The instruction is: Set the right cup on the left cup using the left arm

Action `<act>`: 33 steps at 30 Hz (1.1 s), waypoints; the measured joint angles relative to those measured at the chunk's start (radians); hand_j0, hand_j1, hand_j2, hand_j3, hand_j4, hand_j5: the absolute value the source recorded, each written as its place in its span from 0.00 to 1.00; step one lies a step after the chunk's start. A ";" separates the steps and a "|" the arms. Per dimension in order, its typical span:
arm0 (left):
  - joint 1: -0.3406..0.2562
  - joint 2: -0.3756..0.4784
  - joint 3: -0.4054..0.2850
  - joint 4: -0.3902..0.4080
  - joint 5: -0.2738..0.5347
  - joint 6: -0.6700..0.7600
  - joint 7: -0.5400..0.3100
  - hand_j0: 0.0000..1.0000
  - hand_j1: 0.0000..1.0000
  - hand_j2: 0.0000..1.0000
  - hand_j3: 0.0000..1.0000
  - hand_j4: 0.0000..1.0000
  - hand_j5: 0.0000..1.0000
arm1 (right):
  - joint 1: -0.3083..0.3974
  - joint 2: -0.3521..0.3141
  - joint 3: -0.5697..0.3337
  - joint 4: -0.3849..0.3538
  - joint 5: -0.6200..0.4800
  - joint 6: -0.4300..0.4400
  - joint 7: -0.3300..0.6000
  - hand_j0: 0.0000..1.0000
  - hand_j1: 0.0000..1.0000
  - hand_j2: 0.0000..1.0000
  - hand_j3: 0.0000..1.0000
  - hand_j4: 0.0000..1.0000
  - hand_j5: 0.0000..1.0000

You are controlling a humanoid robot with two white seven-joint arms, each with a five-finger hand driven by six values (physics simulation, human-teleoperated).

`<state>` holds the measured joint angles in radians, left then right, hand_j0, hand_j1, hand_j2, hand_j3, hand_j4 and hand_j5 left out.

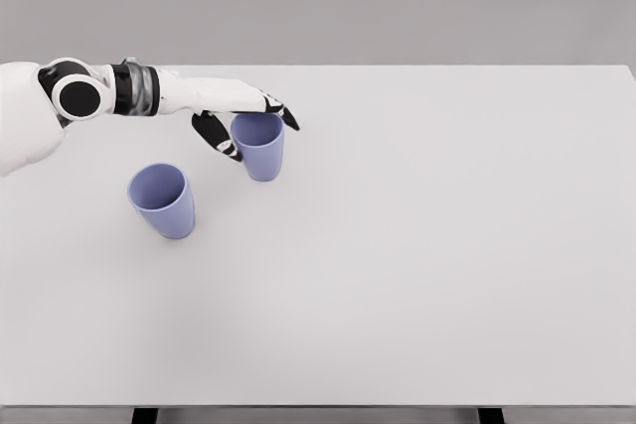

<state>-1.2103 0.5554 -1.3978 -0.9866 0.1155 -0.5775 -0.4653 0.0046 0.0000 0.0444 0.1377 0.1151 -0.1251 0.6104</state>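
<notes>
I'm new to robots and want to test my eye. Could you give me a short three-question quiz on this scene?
1. True or false: the cups are stacked.
2. Which cup is the left robot hand at: A) left cup B) right cup?
3. Fill in: both cups stand on a white ____.

Key: 1 false; they stand apart. 2 B; fingers flank its rim, grip unclear. 3 table.

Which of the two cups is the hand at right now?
The right cup, farther back on the table. The left robot hand brackets its rim, fingers spread; the left cup stands apart, untouched.
</notes>
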 measured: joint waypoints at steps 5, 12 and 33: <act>0.000 0.004 0.000 -0.003 0.001 -0.001 -0.001 0.73 0.73 0.73 0.73 0.73 0.73 | 0.000 0.000 0.000 0.000 0.000 0.000 0.000 1.00 1.00 1.00 1.00 1.00 1.00; -0.006 0.026 0.013 -0.047 0.008 -0.009 -0.025 0.65 0.65 0.65 0.65 0.65 0.65 | 0.000 0.000 0.000 0.000 0.000 0.000 0.000 1.00 1.00 1.00 1.00 1.00 1.00; -0.138 0.360 0.029 -0.440 0.143 -0.009 -0.087 0.63 0.63 0.63 0.63 0.63 0.63 | 0.000 0.000 0.000 0.000 0.000 0.000 0.000 1.00 1.00 1.00 1.00 1.00 1.00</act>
<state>-1.3484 0.9152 -1.3691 -1.4268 0.2583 -0.5869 -0.5524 0.0046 0.0000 0.0444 0.1377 0.1151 -0.1250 0.6104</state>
